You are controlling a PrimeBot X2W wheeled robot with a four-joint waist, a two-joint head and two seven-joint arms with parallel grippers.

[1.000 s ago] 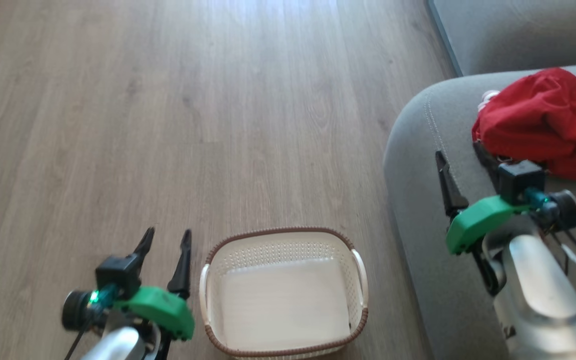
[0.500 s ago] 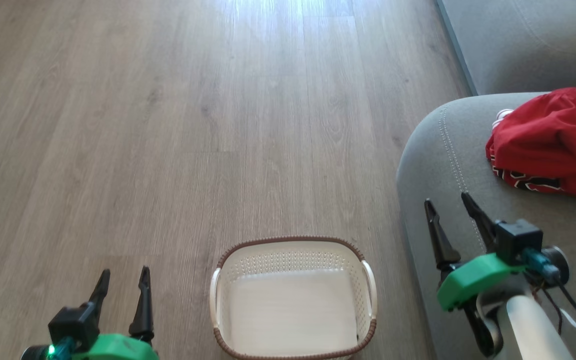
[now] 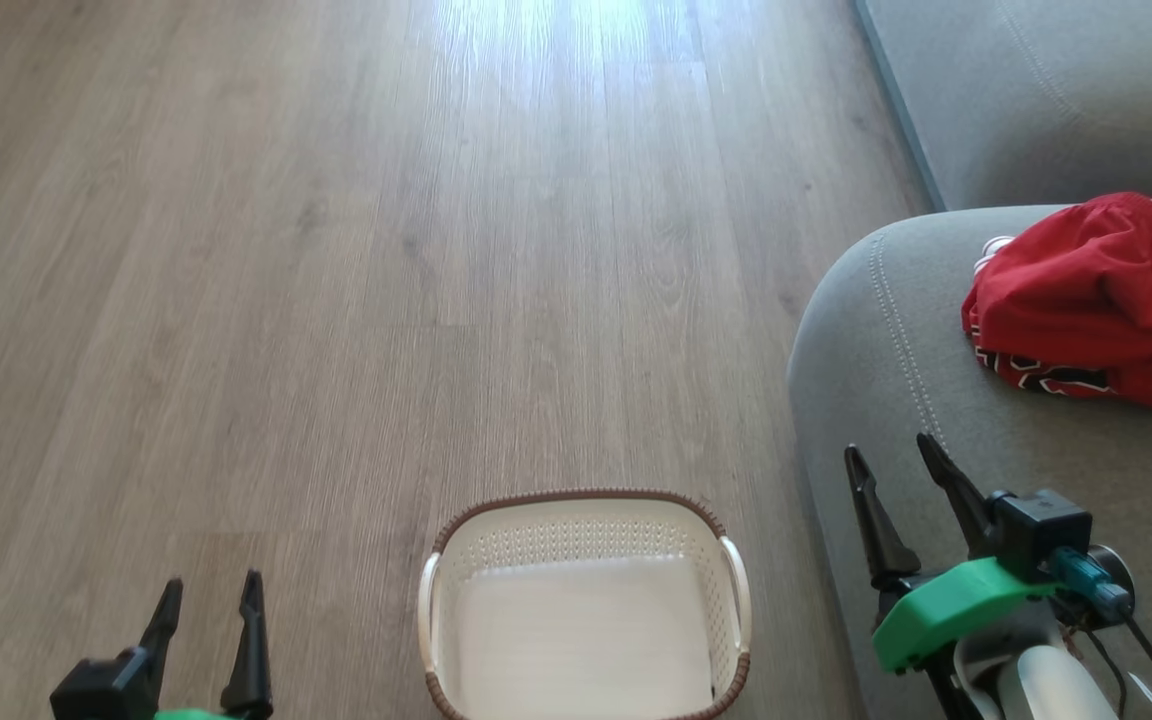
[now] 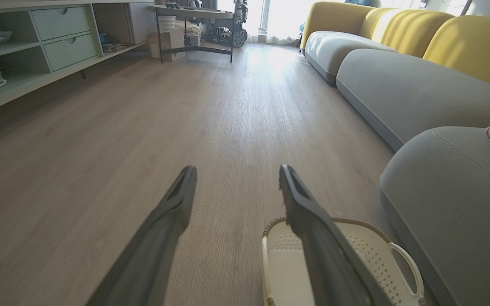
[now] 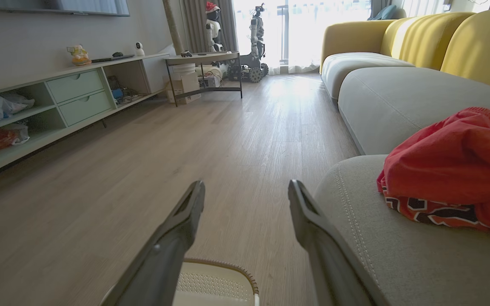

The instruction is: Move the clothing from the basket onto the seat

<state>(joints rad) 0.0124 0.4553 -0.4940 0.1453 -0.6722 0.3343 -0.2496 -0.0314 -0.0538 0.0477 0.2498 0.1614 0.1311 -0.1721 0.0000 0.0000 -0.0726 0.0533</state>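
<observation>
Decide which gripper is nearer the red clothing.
Right. The right gripper is at the seat's edge, just short of the clothing; the left gripper is left of the basket, above the floor.

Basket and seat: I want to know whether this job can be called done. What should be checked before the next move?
1. basket emptied: ok, only its bare cream bottom shows, though the head view cuts off its near end.
2. clothing on the seat: ok, the red heap lies on the grey cushion, back from the rounded front.
3. Both garments in the heap: cannot tell, lettered fabric peeks from under plain red and the heap runs off the picture.
4. left gripper empty: ok, fingers apart, nothing between them.
5. right gripper empty: ok, open and apart from the clothing.
</observation>
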